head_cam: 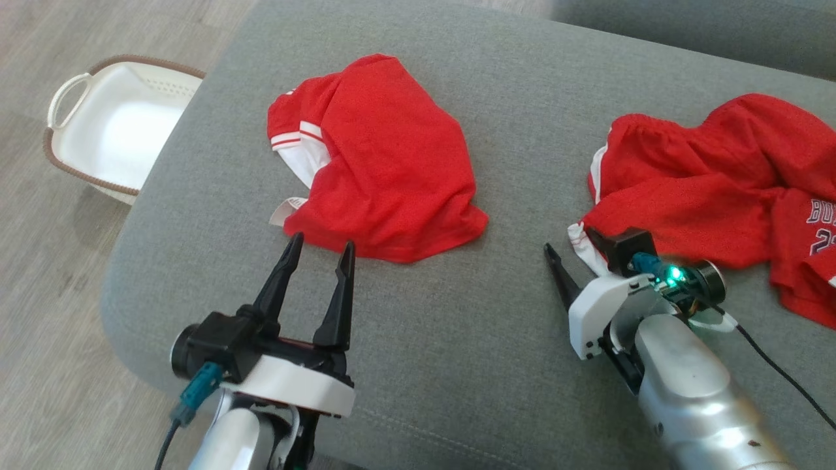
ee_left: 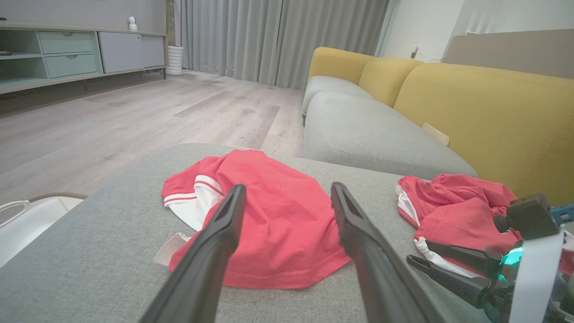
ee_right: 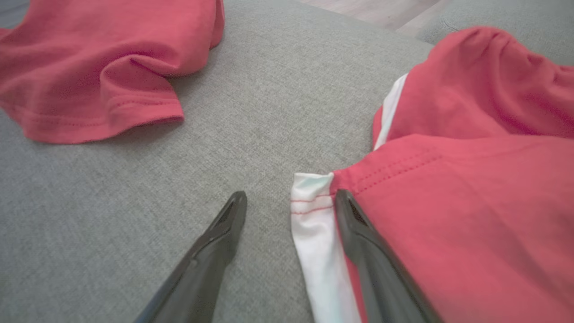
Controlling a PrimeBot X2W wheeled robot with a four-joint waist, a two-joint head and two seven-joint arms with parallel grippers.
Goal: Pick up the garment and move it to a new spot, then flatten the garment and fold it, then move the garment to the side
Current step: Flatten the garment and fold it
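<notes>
On the grey cushion [head_cam: 457, 339] lies a red garment [head_cam: 385, 170], with a second red garment [head_cam: 705, 176] well apart to its right. The left gripper [head_cam: 323, 241], fingers spread, is at the first's near hem. The right gripper [ee_right: 291, 194], fingers apart, is at the second's white-striped corner.

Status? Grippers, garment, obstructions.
Left gripper open, tips at near edge of left red garment. Right gripper open, straddling white hem corner of right red garment. Nothing held; nothing in the way.
</notes>
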